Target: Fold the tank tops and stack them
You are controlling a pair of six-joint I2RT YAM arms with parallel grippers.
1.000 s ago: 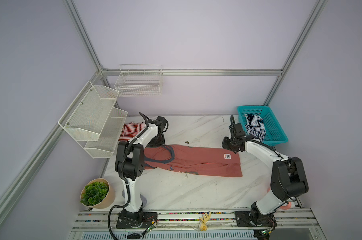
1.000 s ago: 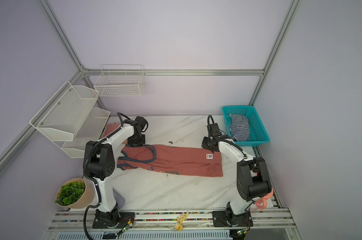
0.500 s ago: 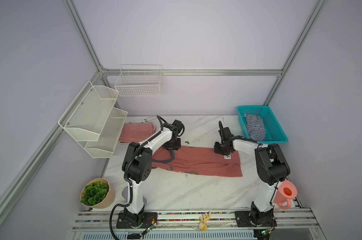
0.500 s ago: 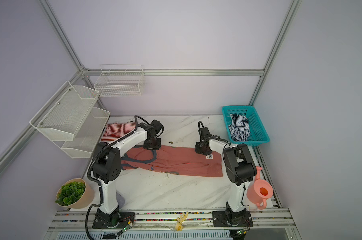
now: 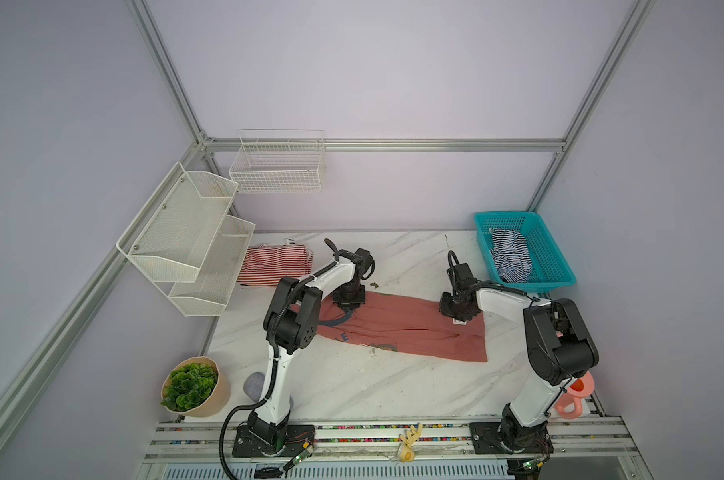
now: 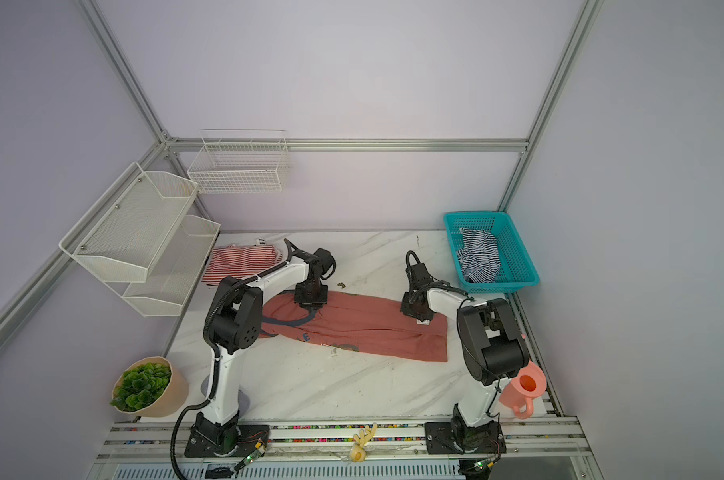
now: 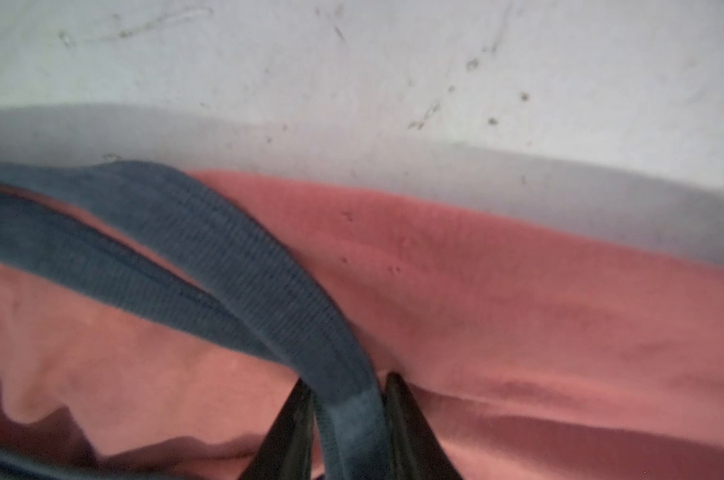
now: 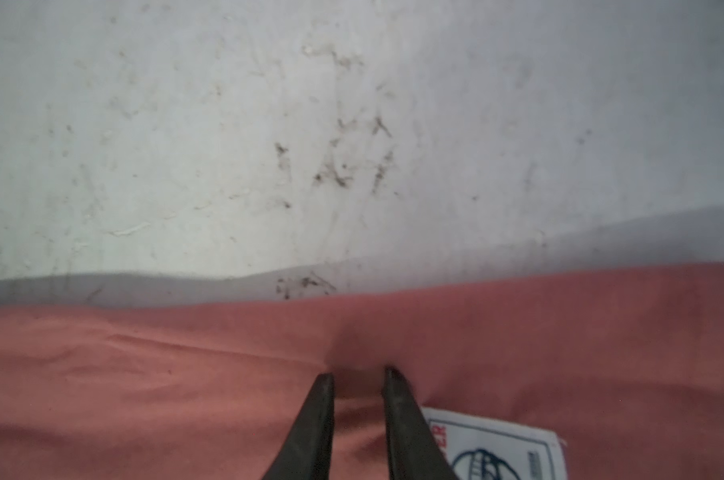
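My left pincer [image 7: 349, 386] is down, still part open, on the salmon-red tank top [image 5: 406, 328]. The dark grey trim [image 7: 244, 266] at its neck end runs between my two tips and fills the gap.

My right pincer [image 8: 358, 374] is down on the other end of the same top, just beside its white label [image 8: 497, 449]. Its tips stand a narrow way apart with a pucker of cloth rising between them. Whether they bite the cloth I cannot tell.

The top lies stretched out across the middle of the desk [image 5: 372, 386], with the trimmed end toward my left arm and the hem toward my right. Both pincers sit a little way in from its far edge, where the cloth meets bare marble.

The red-and-white striped tank top [image 5: 275, 266] lies flat in a neat rectangle at the far left corner of the desk, beside the white mesh shelf [image 5: 185, 232]. The navy-and-white striped tank top [image 5: 509, 257] lies crumpled in the teal basket [image 5: 555, 266] at the far right corner.
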